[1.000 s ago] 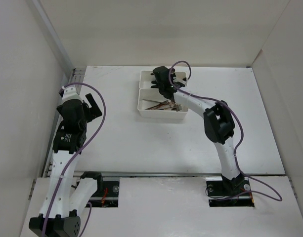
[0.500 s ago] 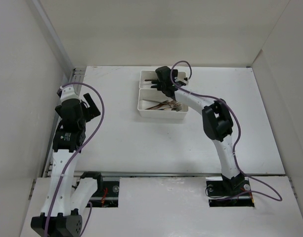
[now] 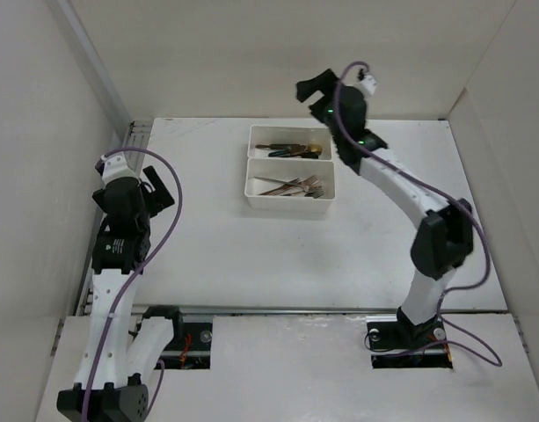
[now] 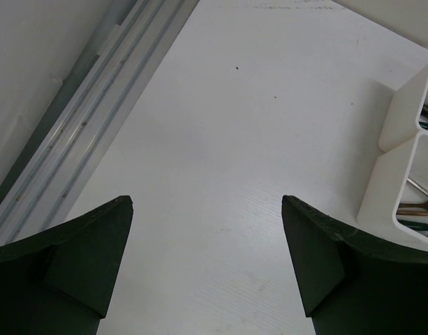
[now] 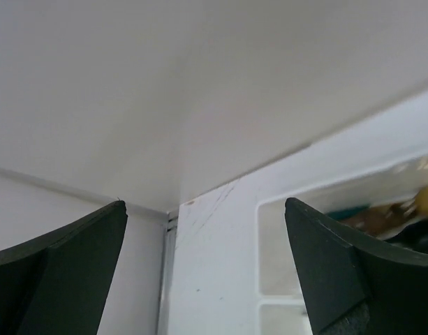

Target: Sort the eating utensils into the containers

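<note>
Utensils that can be seen all lie inside the two white trays at the far middle of the table; none is in either tool. The near tray holds what look like forks, tines fanned to the right; the far tray touches its back wall and holds a dark and gold lot, likely spoons, though too small to be sure. The split by kind suggests the sorting is at or near its end.

The right tool is high over the table's back edge beyond the far tray, fingers spread and carrying nothing; I judge it is swinging fast up and away from the trays. The left tool is parked by the left edge, well apart from the trays, also spread and unloaded; it seems placed to keep out of the other arm's reach.

Only the top view gives both trays whole and their contents. The left wrist view shows its wide gap over bare table, with just the trays' left ends at the right margin. The right wrist view looks mostly at the back wall; it catches one corner of the far tray and a blurred gold piece inside.
</note>
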Controlling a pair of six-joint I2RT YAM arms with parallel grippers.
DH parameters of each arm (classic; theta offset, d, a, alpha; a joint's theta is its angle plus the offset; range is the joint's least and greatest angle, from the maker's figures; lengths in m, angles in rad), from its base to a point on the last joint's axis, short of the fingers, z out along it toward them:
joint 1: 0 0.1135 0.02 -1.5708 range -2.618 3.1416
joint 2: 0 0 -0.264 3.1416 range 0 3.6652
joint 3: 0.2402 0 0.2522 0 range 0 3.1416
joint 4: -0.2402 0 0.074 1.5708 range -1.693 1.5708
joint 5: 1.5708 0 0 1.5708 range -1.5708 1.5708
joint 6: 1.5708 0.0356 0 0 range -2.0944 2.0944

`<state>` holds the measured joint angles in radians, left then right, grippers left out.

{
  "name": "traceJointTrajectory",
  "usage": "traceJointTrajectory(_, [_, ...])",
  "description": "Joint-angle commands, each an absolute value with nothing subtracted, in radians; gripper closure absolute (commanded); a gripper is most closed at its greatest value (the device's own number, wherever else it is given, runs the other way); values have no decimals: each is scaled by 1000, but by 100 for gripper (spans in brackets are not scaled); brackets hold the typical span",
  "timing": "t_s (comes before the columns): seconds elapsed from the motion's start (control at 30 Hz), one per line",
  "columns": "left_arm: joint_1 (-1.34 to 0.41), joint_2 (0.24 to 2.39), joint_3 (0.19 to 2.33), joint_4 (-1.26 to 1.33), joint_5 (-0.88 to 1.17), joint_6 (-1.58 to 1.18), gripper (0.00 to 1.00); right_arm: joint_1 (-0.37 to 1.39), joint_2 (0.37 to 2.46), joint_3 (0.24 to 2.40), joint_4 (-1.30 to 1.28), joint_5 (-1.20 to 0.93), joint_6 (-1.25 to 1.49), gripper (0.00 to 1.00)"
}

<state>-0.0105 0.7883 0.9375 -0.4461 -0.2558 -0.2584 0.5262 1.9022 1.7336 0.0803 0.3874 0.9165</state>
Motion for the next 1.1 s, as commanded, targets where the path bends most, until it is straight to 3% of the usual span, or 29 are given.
traceJointTrajectory(0.0, [0,762,930,-407,-313,-252,14,337,1684,1549,173,235,606,1])
traceJointTrajectory(0.13, [9,762,930,-397,-339,-252,14,162,1501,1325,173,296,494,1])
traceJointTrajectory(0.33, [9,753,911,-388,-359,-252,14,-24,1260,1167,164,360,178,1])
traceJointTrajectory(0.47, [9,753,902,-379,-370,-252,14,-25,1212,1137,131,394,66,1])
traceJointTrajectory(0.7, [18,743,893,-370,-403,-241,14,-25,1180,1155,23,495,106,1])
traceJointTrajectory(1.07, [18,704,882,-370,-403,-241,14,-25,1098,1146,-11,422,181,1])
